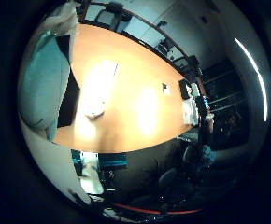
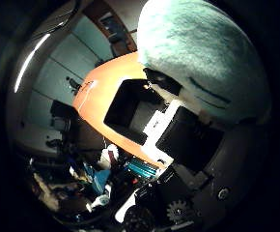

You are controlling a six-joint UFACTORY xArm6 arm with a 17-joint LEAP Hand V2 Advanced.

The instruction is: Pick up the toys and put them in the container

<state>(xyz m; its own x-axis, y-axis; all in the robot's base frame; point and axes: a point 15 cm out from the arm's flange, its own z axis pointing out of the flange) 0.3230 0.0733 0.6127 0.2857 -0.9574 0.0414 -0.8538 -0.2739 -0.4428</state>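
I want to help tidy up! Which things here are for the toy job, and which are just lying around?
For the job:
black container

Just lying around:
small white object on the table
office chairs

Long orange wooden table (image 1: 140, 93), glossy w/ light glare; black open container (image 2: 130, 108) sits on it nr one edge, small dark items (image 1: 184, 88) at far end
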